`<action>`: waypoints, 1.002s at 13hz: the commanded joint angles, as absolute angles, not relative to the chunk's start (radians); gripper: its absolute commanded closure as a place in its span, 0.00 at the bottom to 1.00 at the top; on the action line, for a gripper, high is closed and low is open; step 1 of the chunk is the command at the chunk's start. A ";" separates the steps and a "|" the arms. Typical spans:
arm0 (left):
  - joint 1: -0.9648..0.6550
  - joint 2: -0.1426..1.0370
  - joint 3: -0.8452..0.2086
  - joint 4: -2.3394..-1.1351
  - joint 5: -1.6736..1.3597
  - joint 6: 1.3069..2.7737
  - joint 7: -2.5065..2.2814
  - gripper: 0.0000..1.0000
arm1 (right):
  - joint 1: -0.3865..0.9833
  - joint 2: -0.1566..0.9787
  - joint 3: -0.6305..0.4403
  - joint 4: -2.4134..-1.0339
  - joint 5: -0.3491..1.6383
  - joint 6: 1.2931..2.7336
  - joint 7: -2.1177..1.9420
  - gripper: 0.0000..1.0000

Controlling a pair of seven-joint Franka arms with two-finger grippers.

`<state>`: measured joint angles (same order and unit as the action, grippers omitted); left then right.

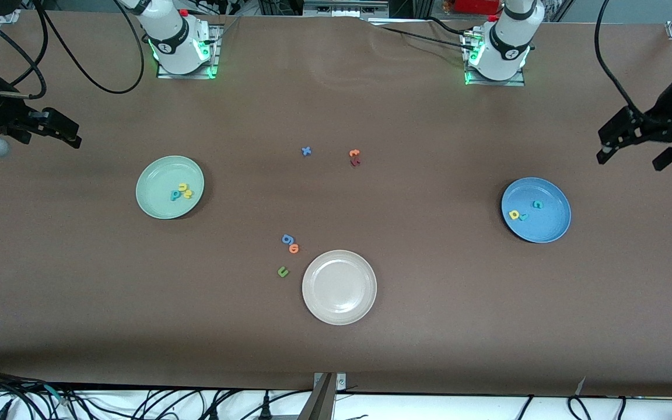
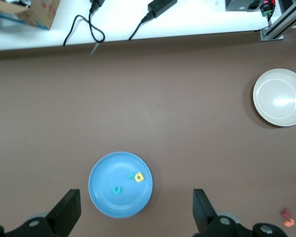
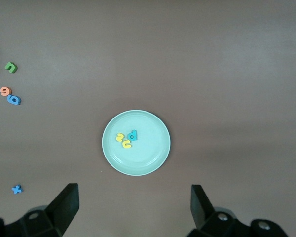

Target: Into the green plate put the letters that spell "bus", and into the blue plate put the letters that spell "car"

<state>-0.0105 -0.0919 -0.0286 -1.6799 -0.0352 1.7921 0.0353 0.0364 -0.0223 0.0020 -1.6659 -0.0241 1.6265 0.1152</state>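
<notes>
A brown bench (image 1: 429, 321) carries the green plate (image 1: 152, 204) holding the 3 "bus" letters (image 1: 181, 192) and the blue plate (image 1: 552, 224) holding the 3 "car" letters (image 1: 524, 212). A beige plate (image 1: 339, 287) sits nearer the camera; cables run along the bench's edge. The left claw (image 1: 633, 153) hangs near the blue plate and the right claw (image 1: 59, 129) near the green plate, both wide open and empty.
</notes>
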 commanded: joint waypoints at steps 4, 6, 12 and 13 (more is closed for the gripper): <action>-0.067 -0.224 -0.029 -1.807 -0.041 1.693 -0.103 0.00 | 0.023 -0.028 0.008 -1.671 -0.021 1.632 0.106 0.00; -0.058 -0.194 -0.028 -1.802 -0.041 1.683 -0.097 0.00 | 0.023 -0.028 0.008 -1.671 -0.021 1.632 0.106 0.00; -0.051 -0.179 -0.031 -1.790 -0.006 1.654 -0.095 0.00 | 0.023 -0.028 0.008 -1.671 -0.021 1.632 0.106 0.00; -0.051 -0.179 -0.031 -1.786 -0.006 1.655 -0.092 0.00 | 0.023 -0.028 0.008 -1.671 -0.021 1.631 0.106 0.00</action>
